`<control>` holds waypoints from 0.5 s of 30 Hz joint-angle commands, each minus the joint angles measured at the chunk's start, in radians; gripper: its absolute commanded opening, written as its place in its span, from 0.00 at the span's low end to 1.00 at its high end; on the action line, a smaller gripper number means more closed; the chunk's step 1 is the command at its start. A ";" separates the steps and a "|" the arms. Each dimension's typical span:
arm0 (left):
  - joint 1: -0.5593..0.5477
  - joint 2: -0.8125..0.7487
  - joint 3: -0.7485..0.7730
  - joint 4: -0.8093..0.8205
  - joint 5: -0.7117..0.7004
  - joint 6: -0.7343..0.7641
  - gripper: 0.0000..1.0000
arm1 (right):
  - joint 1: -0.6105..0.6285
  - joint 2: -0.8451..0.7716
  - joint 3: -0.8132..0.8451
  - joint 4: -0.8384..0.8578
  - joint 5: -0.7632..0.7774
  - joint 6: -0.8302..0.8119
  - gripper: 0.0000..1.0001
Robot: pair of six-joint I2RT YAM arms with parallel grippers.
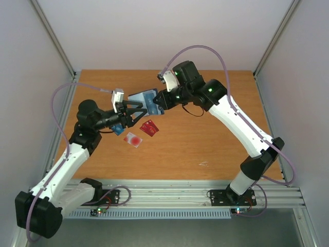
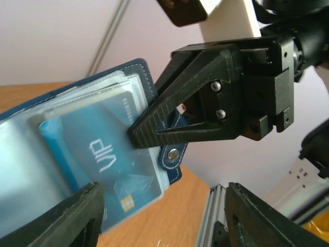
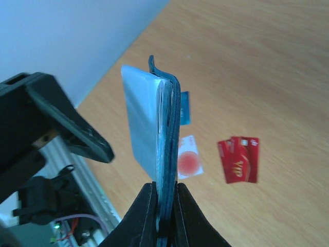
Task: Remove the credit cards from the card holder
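My right gripper (image 1: pixel 160 103) (image 3: pixel 165 203) is shut on the edge of the navy card holder (image 1: pixel 146 100) (image 3: pixel 168 118) and holds it above the table. In the left wrist view the holder (image 2: pixel 141 77) lies open, and a teal-blue card (image 2: pixel 97 154) marked VIP sticks partly out of a clear pocket. My left gripper (image 1: pixel 141 114) (image 2: pixel 164 221) stands open around that card's lower end, its left finger (image 2: pixel 72 218) close to the card's corner. On the table lie a pale card with a red circle (image 1: pixel 133 139) (image 3: pixel 189 158), two overlapping red cards (image 1: pixel 149 128) (image 3: pixel 239 158) and a teal-blue card (image 1: pixel 118 128) (image 3: pixel 185 108).
The holder's snap tab (image 2: pixel 174 154) hangs just below the right gripper's fingers (image 2: pixel 169 121). An aluminium rail (image 1: pixel 180 195) runs along the near table edge, by both arm bases. White walls close the table on three sides.
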 commanded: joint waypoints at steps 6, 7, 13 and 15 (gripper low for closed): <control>0.005 0.015 0.055 0.068 0.097 -0.060 0.59 | -0.002 -0.167 -0.175 0.349 -0.327 -0.048 0.01; 0.008 0.010 0.053 0.071 0.093 -0.066 0.59 | -0.002 -0.177 -0.185 0.358 -0.334 -0.054 0.01; 0.033 0.001 0.049 0.087 0.075 -0.102 0.57 | -0.020 -0.200 -0.208 0.387 -0.433 -0.069 0.01; 0.033 0.002 0.052 0.085 0.077 -0.100 0.56 | -0.021 -0.198 -0.208 0.399 -0.486 -0.071 0.01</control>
